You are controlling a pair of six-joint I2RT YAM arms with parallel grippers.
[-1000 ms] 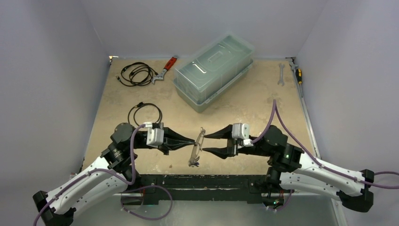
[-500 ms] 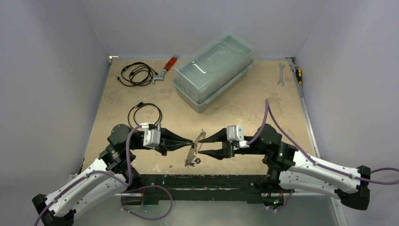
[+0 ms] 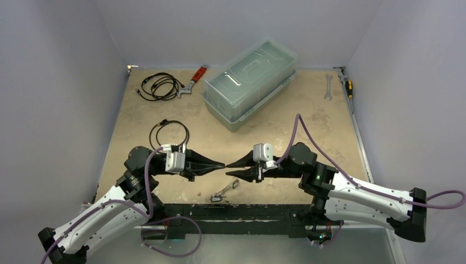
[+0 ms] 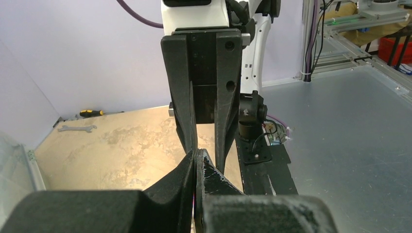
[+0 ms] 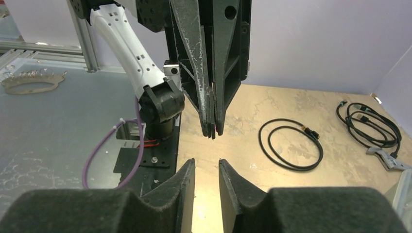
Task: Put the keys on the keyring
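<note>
Where the tabletop [image 3: 308, 137] meets its near edge, the keyring [image 3: 231, 187] lies flat, touched by neither arm, with the keys [image 3: 218, 196] bunched at its near-left end. From above, the thin loop and the small keys blur together, and neither wrist camera shows them. Just beyond it, both arms reach inward with forearms low and level, their tips nearly meeting. The left end effector [image 3: 222, 164] has its fingers pressed together; a thin reddish sliver shows in the seam, too small to identify. The right end effector [image 3: 228, 169] faces it with a narrow gap between its fingers, holding nothing. Farther back lie a black cable loop [image 3: 169, 133], then a lidded clear box [image 3: 250, 82]. A spanner [image 3: 328, 87] at the far edge is too small for detail.
</note>
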